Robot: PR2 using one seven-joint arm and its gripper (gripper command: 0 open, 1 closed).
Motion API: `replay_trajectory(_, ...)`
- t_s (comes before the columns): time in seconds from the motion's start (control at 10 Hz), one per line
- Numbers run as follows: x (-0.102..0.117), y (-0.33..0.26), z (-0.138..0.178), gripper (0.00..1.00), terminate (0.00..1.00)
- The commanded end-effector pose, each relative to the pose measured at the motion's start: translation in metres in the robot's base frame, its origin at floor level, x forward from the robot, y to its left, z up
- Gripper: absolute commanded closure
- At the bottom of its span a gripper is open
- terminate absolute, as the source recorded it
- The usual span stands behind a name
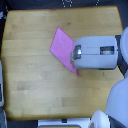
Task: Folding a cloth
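Wooden table (30,75) across the frame. Near its centre, flat pink cloth (62,44), turned diamond-wise. Over the cloth's right corner, pale arm (97,52) reaching level from the exterior view's right. Gripper (73,56) hidden beneath; spread impossible to tell.

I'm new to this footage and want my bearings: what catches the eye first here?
The pink cloth stands out, lying flat and askew near the middle of the wooden table. A bulky grey-white arm reaches in from the exterior view's right and covers the cloth's right part; its gripper can't be made out.
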Motion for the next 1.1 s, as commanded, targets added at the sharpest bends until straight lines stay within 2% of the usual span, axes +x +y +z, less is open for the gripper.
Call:
replay_trajectory(0.0, 0.036, 0.075, 0.041, 1.00, 0.00)
replay_trajectory(0.3, 0.054, 0.155, 0.052, 1.00, 0.00)
replay_trajectory(0.6, 0.057, 0.206, 0.042, 1.00, 0.00)
replay_trajectory(0.9, 0.068, 0.220, 0.026, 1.00, 0.00)
replay_trajectory(1.0, 0.079, 0.225, 0.017, 1.00, 0.00)
